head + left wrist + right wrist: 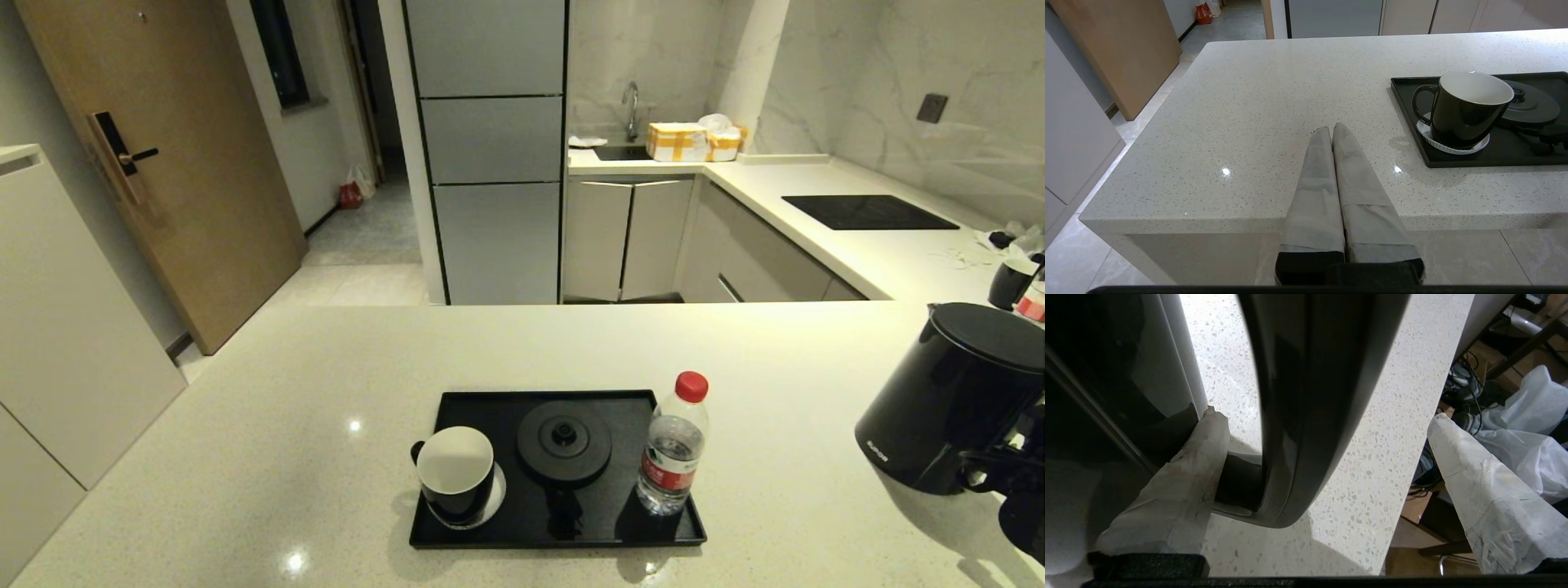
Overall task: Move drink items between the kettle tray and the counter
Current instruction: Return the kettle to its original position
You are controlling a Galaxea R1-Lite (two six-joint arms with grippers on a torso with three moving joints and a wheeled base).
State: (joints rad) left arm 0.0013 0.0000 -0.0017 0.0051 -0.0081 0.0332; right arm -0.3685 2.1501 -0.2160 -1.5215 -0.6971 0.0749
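The black kettle tray (490, 535) lies on the cream counter (286, 408) in front of me. On it stand the black mug (455, 474) on a white coaster (496, 498), the round base disc (565, 441) and the red-capped water bottle (673, 449). The black kettle (955, 400) stands on the counter at the far right. My right gripper (1325, 416) is open astride its loop handle (1306, 396), one finger inside the loop against the body. My left gripper (1332, 127) is shut and empty over the counter's near edge, left of the mug (1461, 110) and tray (1408, 122).
A second dark mug (1011, 282) and a red-labelled bottle (1033, 302) sit at the far right behind the kettle. The black hob panel (865, 212) is set in the back counter. The counter's edge (1412, 465) runs close beside the right gripper, with cables and bags below.
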